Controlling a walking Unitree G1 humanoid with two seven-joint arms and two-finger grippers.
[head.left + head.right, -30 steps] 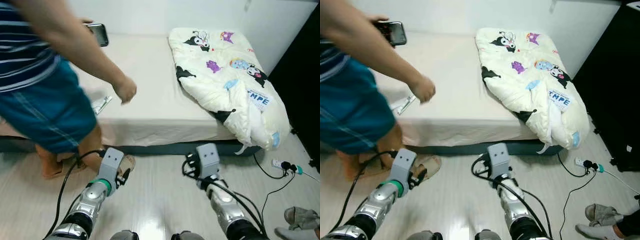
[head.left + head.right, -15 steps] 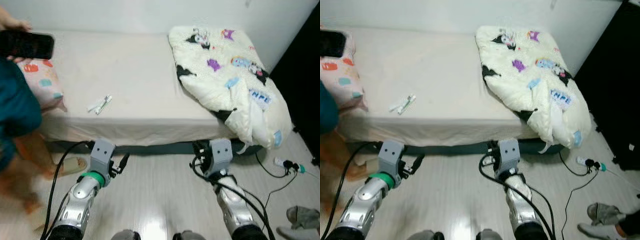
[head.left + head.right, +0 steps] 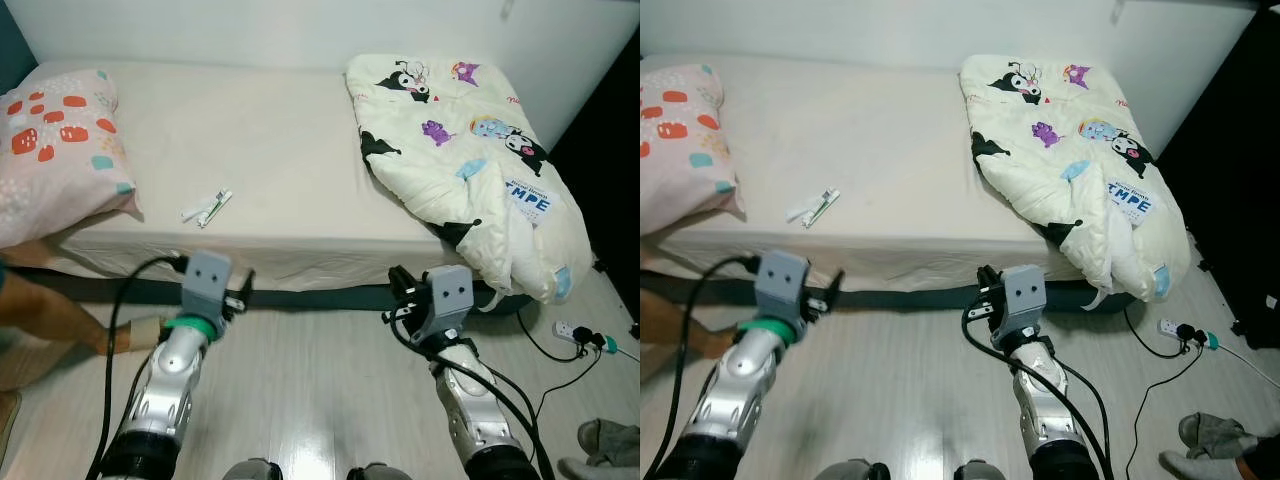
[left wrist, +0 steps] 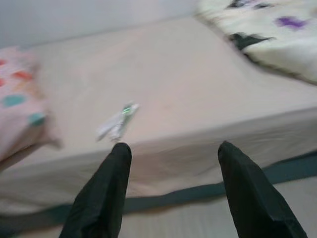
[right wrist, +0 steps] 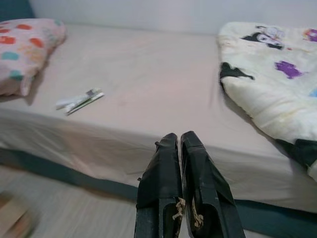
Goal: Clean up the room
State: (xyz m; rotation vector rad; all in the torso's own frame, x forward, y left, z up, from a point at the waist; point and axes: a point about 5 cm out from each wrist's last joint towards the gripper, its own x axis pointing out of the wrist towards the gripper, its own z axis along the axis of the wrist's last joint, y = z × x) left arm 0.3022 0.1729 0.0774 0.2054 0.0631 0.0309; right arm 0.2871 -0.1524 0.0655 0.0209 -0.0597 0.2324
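Small white tube [image 3: 207, 208] lying on the bed [image 3: 280, 170], at eleven o'clock from the left gripper [image 4: 171, 153], fingers spread wide; right gripper [image 5: 181, 144] pressed closed, empty, facing the mattress edge.

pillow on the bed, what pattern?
The pillow is pale pink with red-orange, teal and cream blotches. It shows best in the left eye view.
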